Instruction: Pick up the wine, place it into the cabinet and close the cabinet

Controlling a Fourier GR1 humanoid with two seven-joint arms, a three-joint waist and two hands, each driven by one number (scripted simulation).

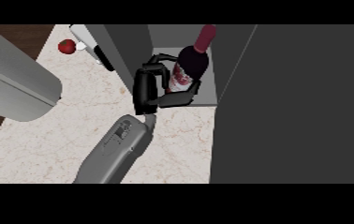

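Wine bottle (191,63) is clasped in the curled fingers of the left hand (153,88), held upright at the open cabinet (181,39) just ahead of the palm; release and door (276,101) closing remain outstanding.

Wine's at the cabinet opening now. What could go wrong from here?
1. The left hand is curled round the wine bottle at the edge of the cabinet floor; released there, it may tip back onto the counter.
2. The bottle is tilted, its neck near the cabinet's upper part; pushing deeper might clip it.
3. The open door stands close beside the arm, so closing early could hit it.
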